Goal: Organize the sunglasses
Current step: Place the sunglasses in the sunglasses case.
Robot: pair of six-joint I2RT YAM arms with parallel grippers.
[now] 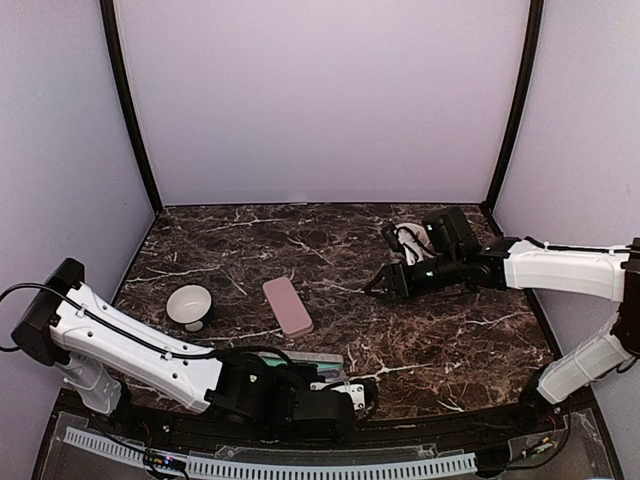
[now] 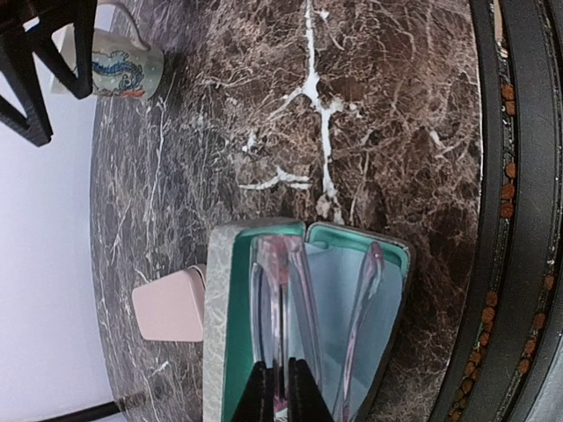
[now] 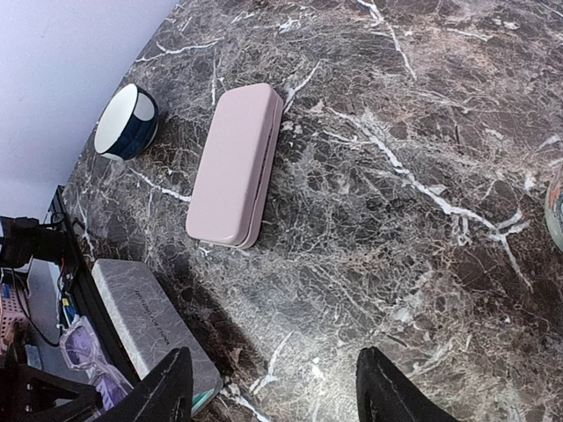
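The sunglasses [image 2: 283, 280], a pair with a chunky translucent pink frame, hang folded over an open grey case [image 2: 219, 309] with teal lining and a light blue cloth [image 2: 334, 299] inside. My left gripper [image 2: 280, 387] is shut on their frame, with one temple arm reaching over the cloth. From above, the left gripper [image 1: 345, 393] and the grey case [image 1: 318, 358] sit at the near table edge. In the right wrist view the sunglasses [image 3: 88, 349] show beside the grey case [image 3: 151, 321]. My right gripper [image 3: 277, 387] is open and empty above bare marble, and from above the right gripper [image 1: 385, 283] hovers right of centre.
A closed pink case [image 1: 287, 305] lies mid-table, the same pink case [image 3: 236, 164] ahead of the right gripper. A white and dark bowl [image 1: 189, 304] stands to its left. A patterned mug [image 2: 123, 72] sits far right. The table's front rim [image 2: 497, 220] runs beside the grey case.
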